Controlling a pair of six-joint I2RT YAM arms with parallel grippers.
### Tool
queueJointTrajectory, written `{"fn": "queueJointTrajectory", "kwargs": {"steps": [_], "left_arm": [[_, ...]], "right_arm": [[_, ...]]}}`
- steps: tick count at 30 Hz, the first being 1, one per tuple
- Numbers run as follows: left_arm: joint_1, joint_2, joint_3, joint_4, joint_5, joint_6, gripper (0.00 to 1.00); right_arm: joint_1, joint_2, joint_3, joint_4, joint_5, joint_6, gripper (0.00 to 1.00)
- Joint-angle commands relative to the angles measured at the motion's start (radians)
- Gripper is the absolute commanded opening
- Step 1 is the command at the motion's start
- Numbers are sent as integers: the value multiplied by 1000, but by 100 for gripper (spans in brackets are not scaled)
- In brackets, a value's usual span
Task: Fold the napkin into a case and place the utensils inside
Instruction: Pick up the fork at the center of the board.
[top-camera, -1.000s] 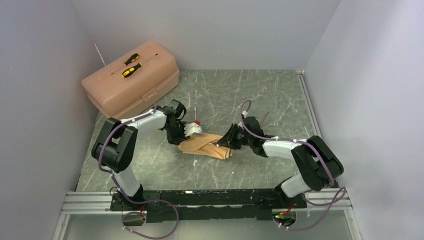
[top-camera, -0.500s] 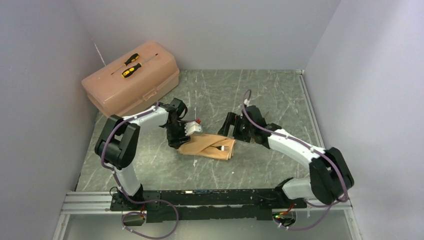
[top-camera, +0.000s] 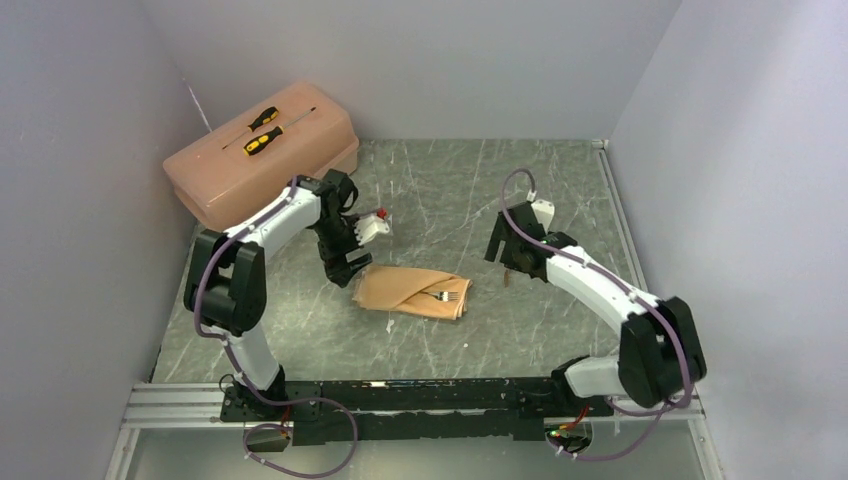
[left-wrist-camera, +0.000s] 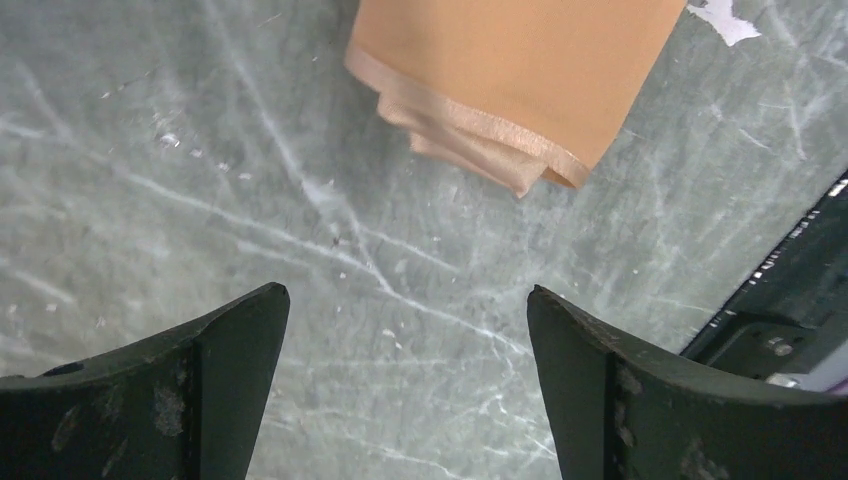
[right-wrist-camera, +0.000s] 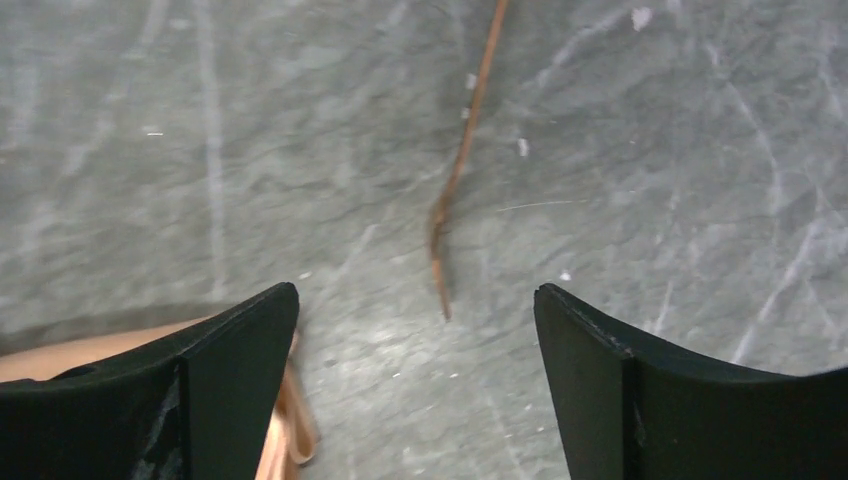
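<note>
Top external view, left to right: rigid pink plastic toolbox (top-camera: 262, 165) in the far left corner, two yellow-and-black screwdrivers (top-camera: 265, 128) on its lid; left gripper (top-camera: 347, 270) angled down just left of the case (top-camera: 405, 288), fingers spread wide, gripping nothing; case at table centre, shiny peach-tan satin folded into a flat oblong packet, diagonal pocket edge across it, layered hems at its left end; fork (top-camera: 447, 296) on the case near its right end, tines toward the right; right gripper (top-camera: 505, 260) low over the grey marbled table (top-camera: 560, 200), right of the case, fingers spread apart, empty; thin, slightly bent golden-brown utensil (right-wrist-camera: 462, 170) bare on the table just beyond those fingers.
</note>
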Motion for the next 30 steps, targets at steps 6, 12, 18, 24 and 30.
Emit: {"fn": "queueJointTrajectory", "kwargs": {"steps": [6,12,18,24,30], "left_arm": [[43,6,242,-186,-5,-118,95],[54,-16,301,-177,-16,-156,95],[67,-45,381,-172,35,-184,95],[72,-142,386,-98,166,-95,95],[72,-313,254,43,213,147,95]], "right_arm": [[0,192,-25,152,113,-72,72],[2,289,14,170,105,-118,26],[24,307,60,147,70,-215,0],[185,179,155,126,-18,-479,0],[329,63,246,22,-186,-661,0]]}}
